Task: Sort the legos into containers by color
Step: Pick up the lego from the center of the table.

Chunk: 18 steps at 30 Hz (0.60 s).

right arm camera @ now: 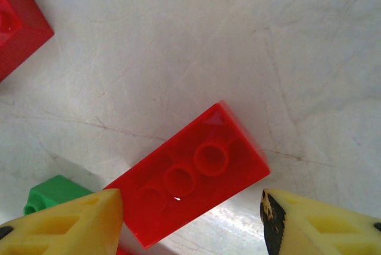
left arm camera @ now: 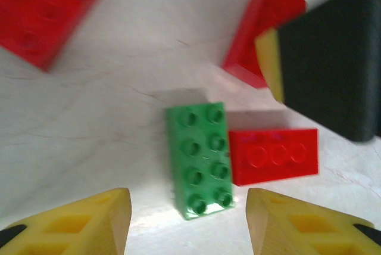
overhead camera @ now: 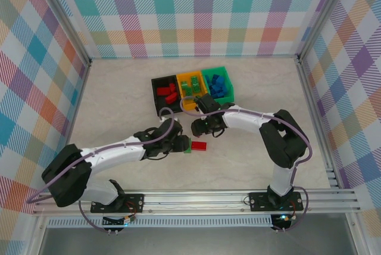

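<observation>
The containers stand joined in a row: a black bin (overhead camera: 156, 95) with red legos, an orange-yellow bin (overhead camera: 189, 92) with green ones, and a green bin (overhead camera: 230, 86) with blue ones. A green lego (left arm camera: 199, 159) lies studs up on the table, just ahead of my open left gripper (left arm camera: 189, 207) and in line with its gap. An upturned red lego (left arm camera: 274, 155) touches its right side. My right gripper (right arm camera: 190, 198) is open low over another upturned red lego (right arm camera: 190, 180), its right finger clear of it. In the top view, left gripper (overhead camera: 183, 143) and right gripper (overhead camera: 196, 128) are close together.
One more red lego lies on the table beyond the green one, and the one under the right gripper is beside its black and yellow finger (left arm camera: 327, 52). A red brick corner (right arm camera: 18, 25) and a green brick corner (right arm camera: 53, 192) show near the right gripper. Checked walls surround the table.
</observation>
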Each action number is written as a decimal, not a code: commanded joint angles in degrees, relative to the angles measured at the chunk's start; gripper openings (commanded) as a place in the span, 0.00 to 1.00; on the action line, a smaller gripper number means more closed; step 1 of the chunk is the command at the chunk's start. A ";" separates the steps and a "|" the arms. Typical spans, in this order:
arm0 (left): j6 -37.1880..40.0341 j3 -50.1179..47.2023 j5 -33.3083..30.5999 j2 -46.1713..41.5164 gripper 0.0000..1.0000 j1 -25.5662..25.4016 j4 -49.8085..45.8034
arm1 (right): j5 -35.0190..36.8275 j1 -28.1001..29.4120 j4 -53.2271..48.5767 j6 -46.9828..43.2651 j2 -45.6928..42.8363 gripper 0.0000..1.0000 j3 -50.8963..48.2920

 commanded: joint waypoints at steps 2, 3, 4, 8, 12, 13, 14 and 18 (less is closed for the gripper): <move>0.50 4.24 -0.42 4.82 0.54 -3.58 -2.45 | 1.73 -0.67 -1.54 2.77 2.09 0.63 0.76; 0.36 4.77 -0.67 6.11 0.54 -4.05 -2.43 | 1.52 -0.69 -1.53 2.82 2.23 0.63 0.67; 0.06 5.35 -0.93 7.60 0.54 -4.44 -2.43 | 1.24 -0.68 -1.14 2.88 2.28 0.63 0.52; -3.82 7.32 -4.48 12.28 0.52 -4.58 -7.49 | 1.78 -0.67 -1.42 2.63 1.41 0.63 0.28; -5.77 7.02 -5.04 13.35 0.51 -4.58 -7.40 | 2.81 -0.89 -1.51 2.05 0.18 0.63 -0.53; -5.79 6.73 -4.78 13.31 0.51 -4.67 -6.99 | 2.92 -0.93 -1.47 2.00 -0.04 0.63 -0.87; -5.88 6.35 -4.57 13.26 0.51 -4.67 -6.43 | 2.90 -1.09 -1.28 1.99 -0.26 0.63 -1.27; -6.19 6.09 -5.28 13.12 0.50 -4.67 -8.14 | 2.73 -1.19 -0.82 2.28 -0.40 0.63 -2.06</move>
